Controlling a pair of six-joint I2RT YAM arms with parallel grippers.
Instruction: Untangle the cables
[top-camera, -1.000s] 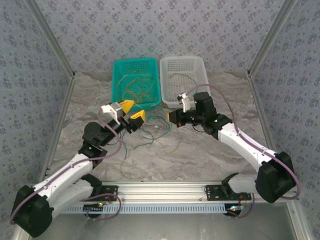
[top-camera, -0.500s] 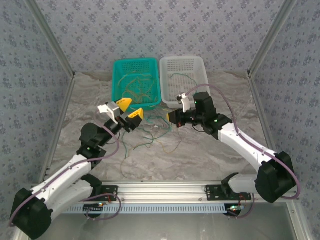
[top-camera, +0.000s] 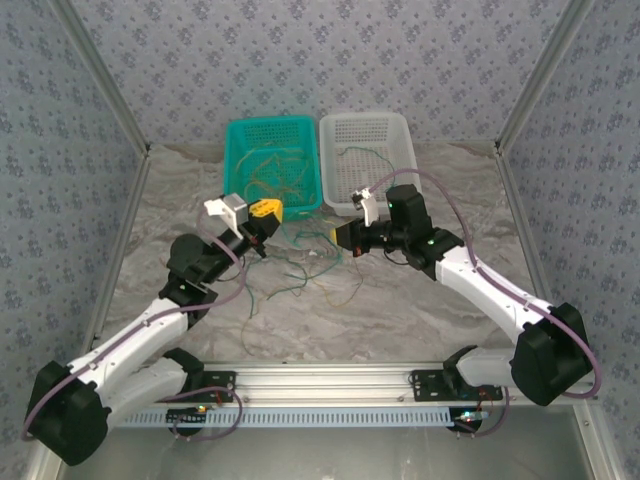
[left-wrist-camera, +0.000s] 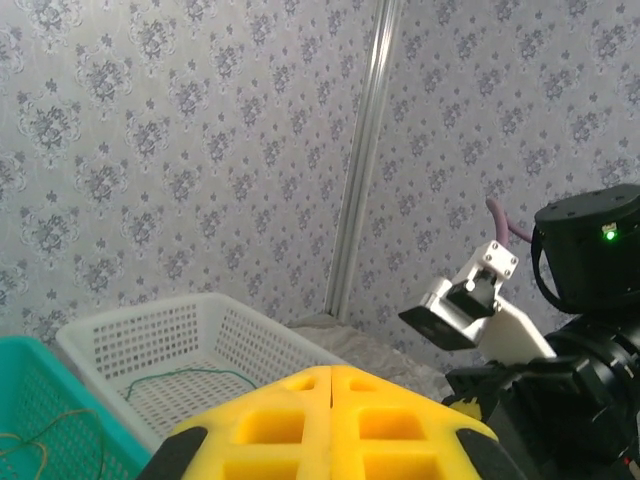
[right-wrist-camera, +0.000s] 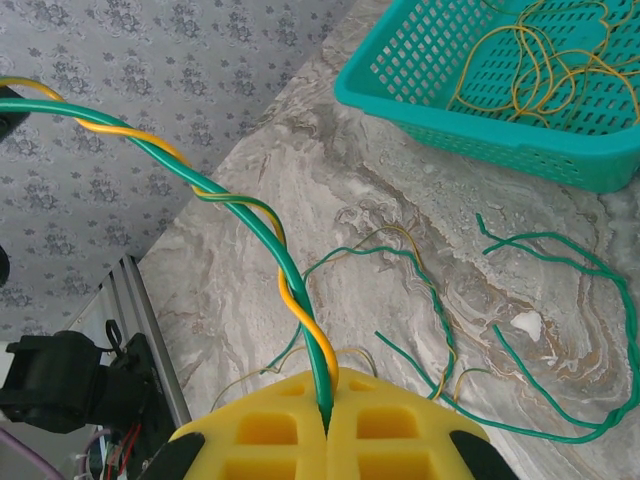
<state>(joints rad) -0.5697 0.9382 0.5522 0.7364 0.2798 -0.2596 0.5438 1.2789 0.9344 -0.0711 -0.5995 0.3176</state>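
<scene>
My right gripper (top-camera: 340, 233) (right-wrist-camera: 327, 385) hangs well above the table in front of the white basket, shut on a green and a yellow cable twisted together (right-wrist-camera: 200, 186). The pair runs in a loose curve from its jaws toward the left arm. My left gripper (top-camera: 268, 211) (left-wrist-camera: 331, 372) is raised at the teal basket's front edge with its yellow fingers pressed together. No cable shows between them in the left wrist view. More thin green and tan cables (top-camera: 300, 285) (right-wrist-camera: 420, 280) lie loose on the marble between the two grippers.
The teal basket (top-camera: 240, 195) (right-wrist-camera: 480, 140) holds several tan cables (top-camera: 275, 175). The white basket (top-camera: 330, 170) (left-wrist-camera: 200, 330) beside it holds a green cable (top-camera: 365, 153) (left-wrist-camera: 190, 375). The right arm's wrist (left-wrist-camera: 590, 250) is close in front of the left gripper.
My left gripper, open a second ago, has shut and shifted slightly back toward the teal basket. The right arm has stayed where it was, still gripping the twisted pair.
</scene>
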